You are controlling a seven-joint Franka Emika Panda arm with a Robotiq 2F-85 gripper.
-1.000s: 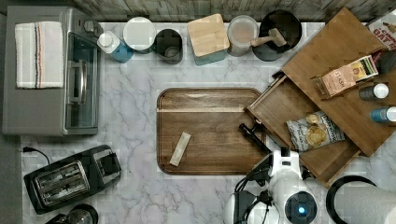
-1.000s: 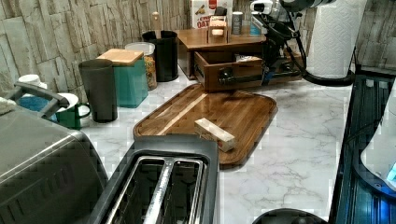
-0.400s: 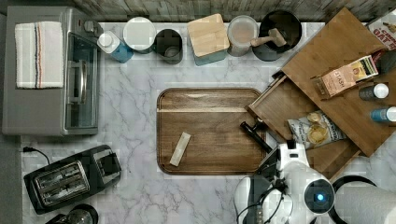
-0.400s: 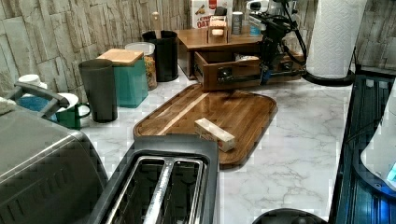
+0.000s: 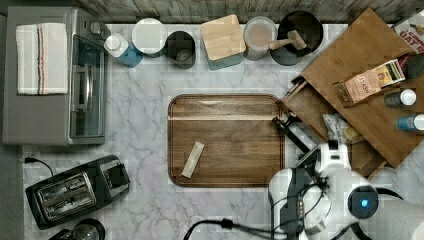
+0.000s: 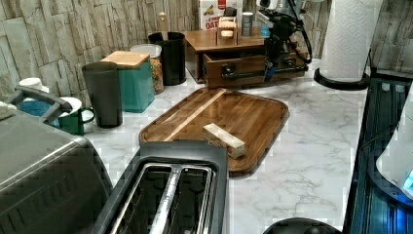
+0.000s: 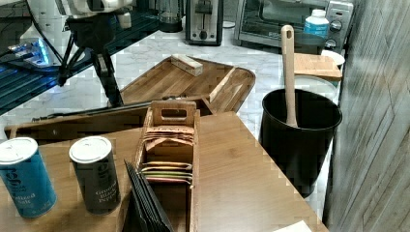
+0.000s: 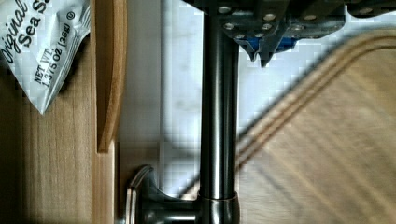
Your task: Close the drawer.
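While the white marble bench point(image 5: 145, 165) carries a toaster oven point(image 5: 55, 75), a toaster point(image 5: 75, 192) and a wooden serving tray point(image 5: 225, 140) before a stone-tiled wall point(image 6: 58, 29), the drawer point(image 5: 320, 117) stands partly open at the top view's right, a snack bag point(image 5: 340, 129) inside. My hand point(image 5: 306, 150) sits at its dark bar handle point(image 8: 218, 116); whether my fingers grip it I cannot tell.

Gripper point(image 8: 264, 51) closed, pointing down

Top view straight down, left and right views low, opposed, sharing tray point(image 6: 229, 114), wrist view close.
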